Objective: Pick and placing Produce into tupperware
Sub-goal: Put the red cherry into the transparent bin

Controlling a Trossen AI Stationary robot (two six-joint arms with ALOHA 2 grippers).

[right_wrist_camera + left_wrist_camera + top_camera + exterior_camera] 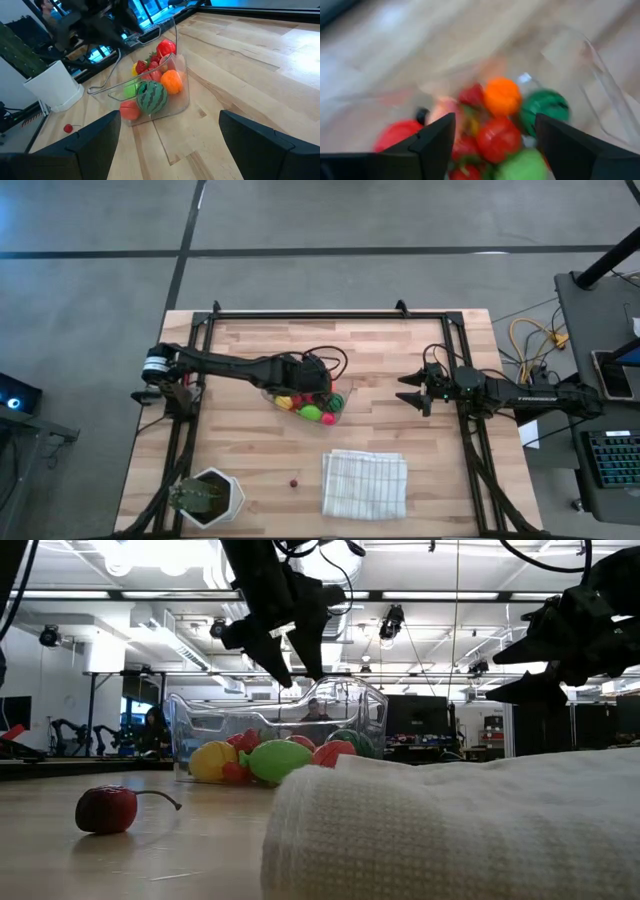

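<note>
I am the left pincer (318,387), and I hang right over the clear tupperware (342,417) in the middle of the table. My two fingers (437,142) are apart, and there is nothing between them. I touch nothing. Below me the produce (312,411) lies piled inside the box: an orange ball (502,96), a striped green ball (545,105), some red ones and a light green one. One little red cherry (293,482) is not in the box yet. It sits alone on the wood, nearer the front, between the white plant pot (222,495) and the folded cloth (364,484). I think the cherry is very light and hard, and smooth too, so it may roll or pop out if I squeeze wrong. It is small, so I think I should come straight down and pinch its round body in the middle, not its thin stem. The box looks thin and light, so a bump could slide it. The right pincer (408,396) waits far off on the right side, its fingers apart and empty too.
</note>
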